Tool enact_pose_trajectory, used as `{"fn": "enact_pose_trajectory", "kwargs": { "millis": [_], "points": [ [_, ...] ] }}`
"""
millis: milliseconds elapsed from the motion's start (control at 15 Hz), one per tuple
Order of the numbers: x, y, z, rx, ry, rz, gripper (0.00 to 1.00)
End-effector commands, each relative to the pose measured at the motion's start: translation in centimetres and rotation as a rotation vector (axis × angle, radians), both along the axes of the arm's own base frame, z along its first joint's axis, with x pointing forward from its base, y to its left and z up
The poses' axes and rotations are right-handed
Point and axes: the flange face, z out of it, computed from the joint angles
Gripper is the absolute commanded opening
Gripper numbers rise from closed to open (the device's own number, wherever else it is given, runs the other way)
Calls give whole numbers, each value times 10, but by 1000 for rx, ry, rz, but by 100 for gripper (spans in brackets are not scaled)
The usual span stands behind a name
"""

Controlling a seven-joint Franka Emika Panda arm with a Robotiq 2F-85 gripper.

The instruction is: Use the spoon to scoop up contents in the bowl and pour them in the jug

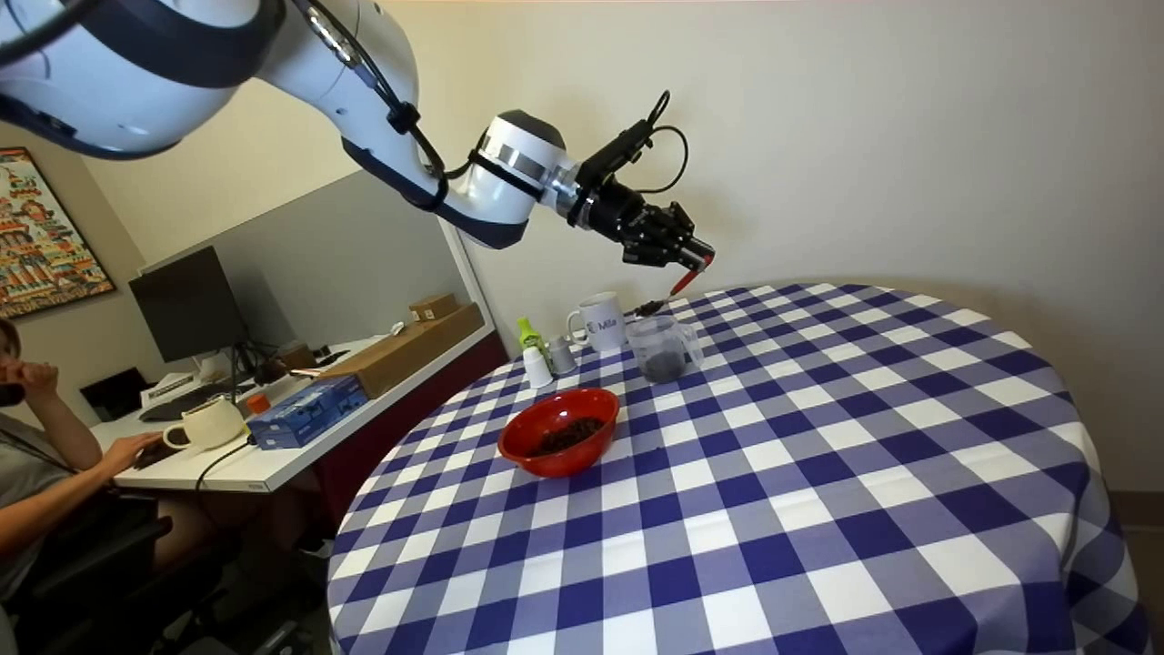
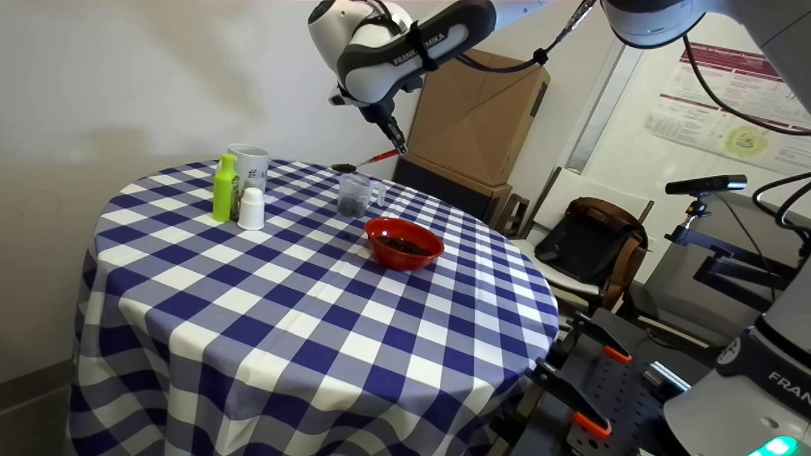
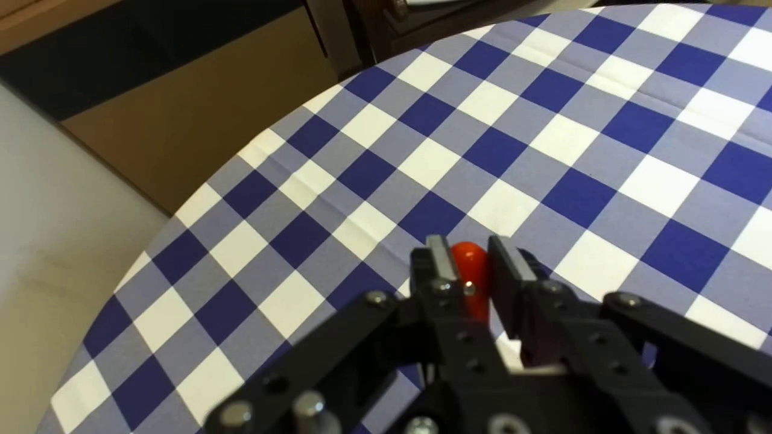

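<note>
"The spoon (image 2: 381, 156), where is it, please?"

"It is in the gripper (image 3: 470, 259). The fingers (image 3: 511, 259) stand nearly closed, and they have hold of the red handle (image 3: 472, 274), as the wrist view shows."

"And its other end?"

"In both exterior views this end carries dark contents (image 2: 344, 168) and appears just above the jug (image 2: 355, 183). Whether it touches the rim, I cannot tell."

"And where is the bowl (image 2: 400, 261)?"

"It stands on the checked tablecloth (image 2: 329, 329), nearer than the jug, and in an exterior view to the right of it. Both have dark contents inside."
</note>
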Motion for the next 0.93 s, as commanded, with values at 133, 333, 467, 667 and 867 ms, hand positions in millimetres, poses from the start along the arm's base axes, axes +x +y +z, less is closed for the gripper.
{"fn": "enact_pose_trajectory", "kwargs": {
  "millis": [133, 333, 467, 667, 867],
  "points": [
    [-17, -20, 12, -22, -59, -11, 5],
    [-33, -23, 12, -10, -88, -15, 5],
    [-46, -21, 12, -5, -108, -8, 5],
    [-65, -17, 13, -25, -154, 9, 5],
    [-81, -16, 11, -75, -223, 41, 5]
  ]
}}
